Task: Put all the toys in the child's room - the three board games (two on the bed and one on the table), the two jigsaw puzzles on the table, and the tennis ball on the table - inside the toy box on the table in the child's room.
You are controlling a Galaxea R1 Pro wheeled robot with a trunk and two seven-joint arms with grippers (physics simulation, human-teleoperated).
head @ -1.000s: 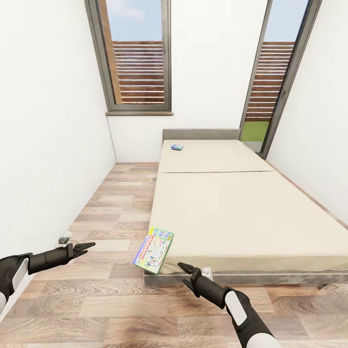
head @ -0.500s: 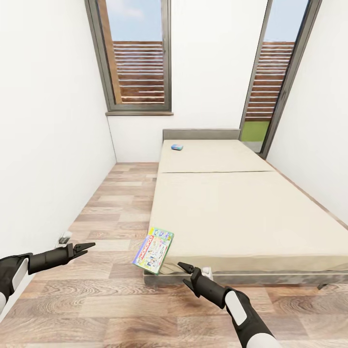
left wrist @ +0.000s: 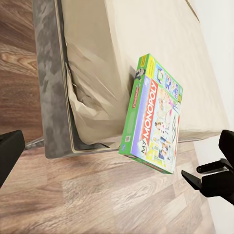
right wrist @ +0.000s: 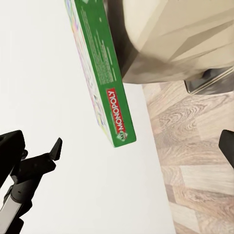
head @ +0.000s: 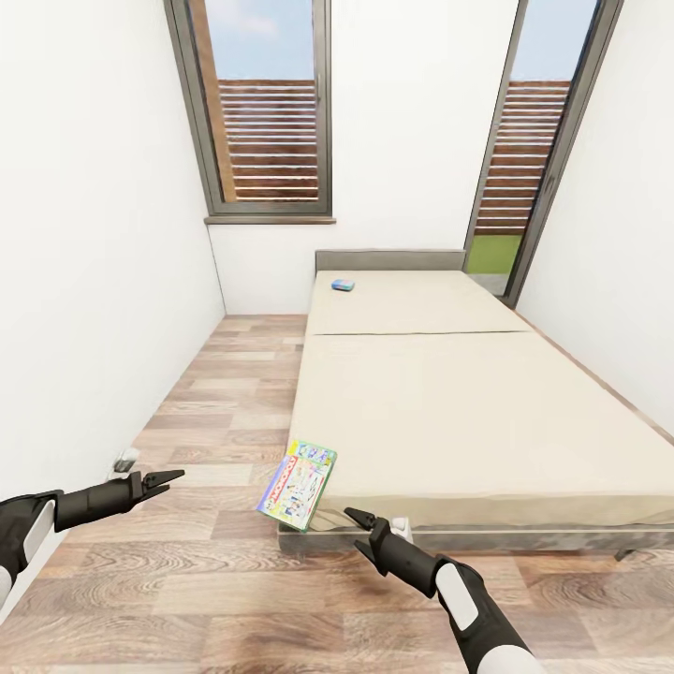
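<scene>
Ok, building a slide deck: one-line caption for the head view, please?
Both open grippers, left and right, flank a green-edged board game tilted at the bed's near corner.

Both pincers [head: 174, 477] [head: 352, 514] open, empty.

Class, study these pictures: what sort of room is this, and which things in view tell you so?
Most likely a child's bedroom. A low bed with a beige mattress and grey headboard stands on a wood-plank floor beneath tall dark-framed windows, and a Monopoly board game box hangs tilted at its corner.
</scene>
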